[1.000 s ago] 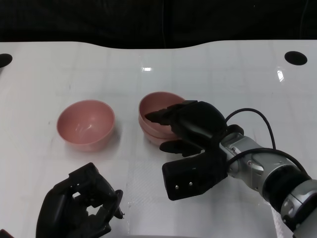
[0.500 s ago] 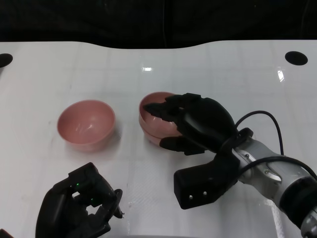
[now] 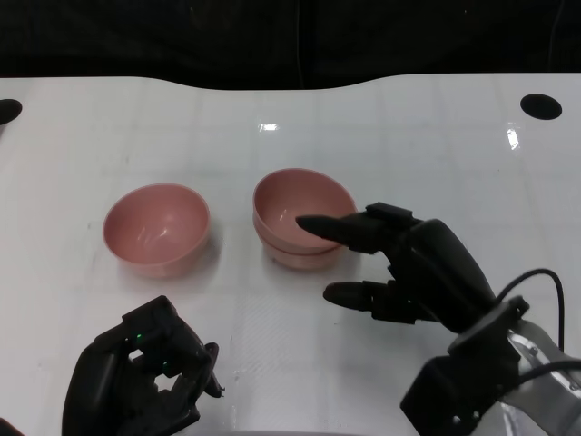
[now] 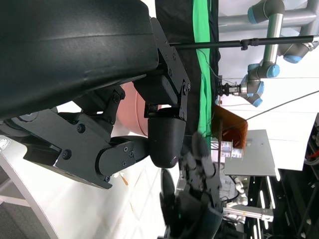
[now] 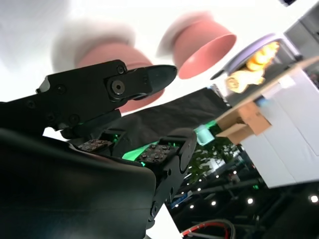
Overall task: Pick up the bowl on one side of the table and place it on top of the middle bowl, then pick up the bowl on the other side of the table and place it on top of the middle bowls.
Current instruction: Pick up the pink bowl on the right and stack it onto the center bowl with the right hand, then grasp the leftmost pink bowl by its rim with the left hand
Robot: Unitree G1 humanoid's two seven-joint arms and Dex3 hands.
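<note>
Two pink bowls sit nested as one stack [image 3: 301, 218] at the table's middle. A single pink bowl [image 3: 156, 227] stands to its left. My right hand [image 3: 408, 263] hovers just right of and nearer than the stack, fingers spread and holding nothing, one fingertip reaching over the stack's near rim. My left hand [image 3: 136, 377] lies at the lower left, nearer than the single bowl, fingers curled in on nothing. In the right wrist view the single bowl [image 5: 204, 42] and the blurred stack [image 5: 109, 57] show beyond my fingers [image 5: 124, 84]. The left wrist view shows a slice of pink bowl [image 4: 134, 107] behind my curled fingers [image 4: 164, 134].
The white table [image 3: 436, 145] has a round black hole at its far right [image 3: 542, 105] and another at the far left edge [image 3: 7, 110]. A dark backdrop runs behind the table's far edge.
My right hand has let go of the upper bowl in the stack and drawn back toward the near right with its fingers spread. My left hand and the single bowl have not moved.
</note>
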